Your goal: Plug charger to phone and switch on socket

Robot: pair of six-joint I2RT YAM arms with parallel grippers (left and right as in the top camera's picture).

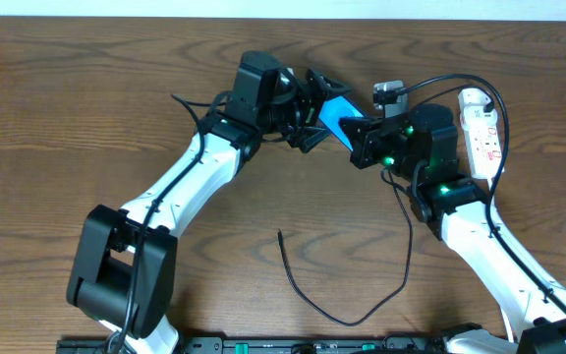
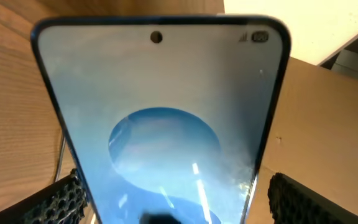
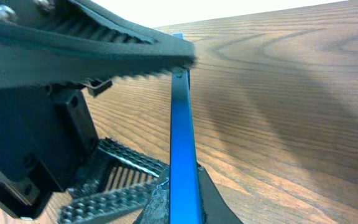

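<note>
The phone [image 1: 337, 110] is held off the table between both arms, its blue screen [image 2: 166, 124] filling the left wrist view. My left gripper [image 2: 173, 202] straddles its width and is open, with a gap at the right pad [image 2: 297, 199]. My right gripper [image 3: 182, 196] is shut on the phone's thin edge [image 3: 182, 124]; overhead it [image 1: 359, 130] sits at the phone's right end and the left gripper [image 1: 315, 114] at its left end. The charger [image 1: 401, 275] is a thin black cable looping over the table, its plug tip [image 1: 281, 234] lying free. The socket [image 1: 481, 128] lies at the right.
A small wrist camera [image 1: 389, 93] sits on the right gripper with its own black cable running from it. The left gripper's body [image 3: 42, 124] crowds the left of the right wrist view. Bare wooden tabletop [image 1: 86, 88] spreads to the left and front.
</note>
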